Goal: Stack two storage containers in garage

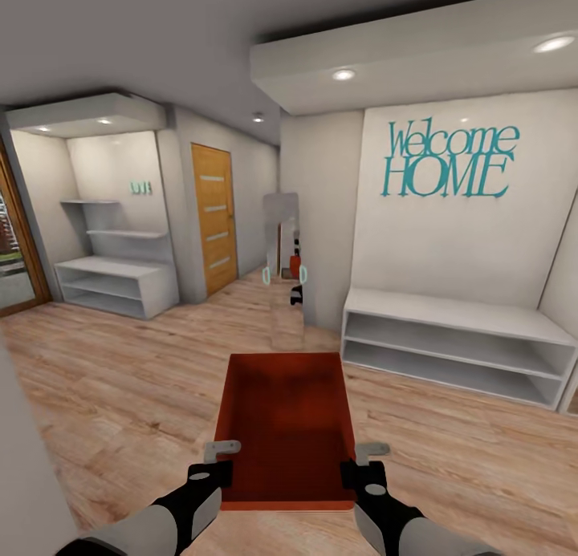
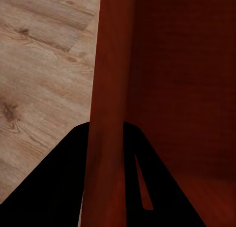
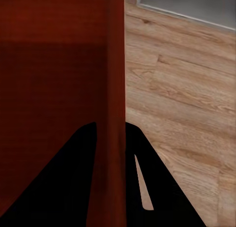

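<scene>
The jaws on both arms are pinching the thin side walls of one orange-red storage container (image 1: pixel 287 428) — one finger inside the wall, one outside. In the left wrist view the wall (image 2: pixel 109 114) is running straight up between the dark fingers (image 2: pixel 54 187), with the bin's shadowed interior on one side and plank flooring on the other; the right wrist view is mirroring this, the wall (image 3: pixel 110 89) passing between its fingers (image 3: pixel 59 183). From the head camera, the left gripper (image 1: pixel 215 458) is clamping the bin's left wall near the close end and the right gripper (image 1: pixel 365 463) is clamping the right wall opposite it, so the load is hanging between the two arms, open side up.

The bin's long axis is pointing straight away from the robot, toward the narrow opening (image 1: pixel 285 251) ahead between the wooden door (image 1: pixel 215 217) and the wall bearing the "Welcome HOME" lettering (image 1: pixel 448 161). Both hands are sitting at the near end, so most of its length is projecting forward over the light wood floor (image 1: pixel 120 379). That probably matters for the drive — the far end will be leading through the gap, with the white bench shelf (image 1: pixel 453 343) lying off to the right. This looks like an entry area; no concrete garage floor is visible here.
</scene>
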Tool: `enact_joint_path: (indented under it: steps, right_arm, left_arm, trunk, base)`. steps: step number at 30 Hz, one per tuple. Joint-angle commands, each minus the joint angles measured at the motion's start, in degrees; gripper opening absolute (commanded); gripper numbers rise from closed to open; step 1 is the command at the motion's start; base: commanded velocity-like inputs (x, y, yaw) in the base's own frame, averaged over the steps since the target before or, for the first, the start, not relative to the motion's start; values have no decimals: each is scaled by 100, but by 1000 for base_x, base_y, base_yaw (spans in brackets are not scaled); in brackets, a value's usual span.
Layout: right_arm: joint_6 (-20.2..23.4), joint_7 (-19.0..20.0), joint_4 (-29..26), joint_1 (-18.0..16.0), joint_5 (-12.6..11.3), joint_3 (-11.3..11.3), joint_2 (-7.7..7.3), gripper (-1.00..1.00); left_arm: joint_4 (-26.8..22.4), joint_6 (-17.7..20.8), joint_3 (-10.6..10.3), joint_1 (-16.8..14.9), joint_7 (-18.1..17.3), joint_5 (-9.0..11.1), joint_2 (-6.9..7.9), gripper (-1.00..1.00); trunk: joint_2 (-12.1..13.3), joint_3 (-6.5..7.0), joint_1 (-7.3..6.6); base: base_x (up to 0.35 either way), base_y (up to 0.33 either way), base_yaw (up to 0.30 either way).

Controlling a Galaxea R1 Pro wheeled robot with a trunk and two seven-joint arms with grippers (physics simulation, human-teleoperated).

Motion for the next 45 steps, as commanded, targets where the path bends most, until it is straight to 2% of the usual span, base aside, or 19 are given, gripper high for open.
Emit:
enact_joint_path:
  steps: [1,22,38,45]
  right_arm:
    - [6,26,-5,-8,17,-237,2,-100]
    - [6,26,-5,-8,10,-237,2,-100]
    - [6,30,-5,-7,9,-237,2,-100]
    - [6,29,-5,-9,8,-237,2,-100]
  left_arm:
    - [-2,-26,319,-7,43,3,141,-100]
    - [-2,-26,320,-7,43,3,148,-100]
    - [-2,-26,319,-7,43,2,148,-100]
    - [-2,-26,315,-7,43,-2,148,-100]
  trunk:
    - [-6,-8,4]
    - [-6,-8,4]
    - [-6,-8,4]
    - [-6,-8,4]
  base:
    - [322,0,0]
    - [322,0,1]
    - [322,0,246]
    - [322,0,43]
